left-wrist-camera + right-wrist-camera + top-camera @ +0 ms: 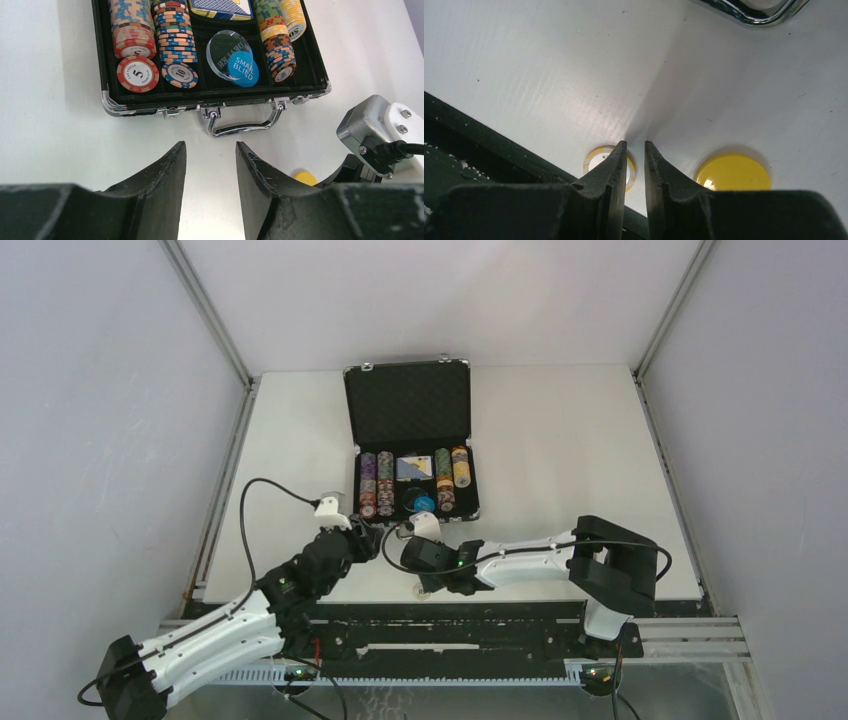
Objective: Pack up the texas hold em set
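The black briefcase (pixel 408 405) lies open in the middle of the table with its lid upright. Its tray (pixel 102 75) holds multicoloured poker chip stacks (pixel 175 42), a card deck (pixel 220 7), a clear round button (pixel 225 47) and a blue "small blind" button (pixel 243 70). My left gripper (pixel 210 144) is open and empty, just in front of the metal handle (pixel 242 127). My right gripper (pixel 635 142) hangs low over the table, jaws narrowly open with nothing between them. A white-and-yellow chip (pixel 594 159) lies by its left finger and a yellow button (pixel 733 172) to its right.
The table's black front edge (pixel 484 145) runs close in front of the loose chip (pixel 425 592). The right arm's wrist camera (pixel 377 125) sits close to my left gripper's right side. Grey walls and metal rails enclose the table.
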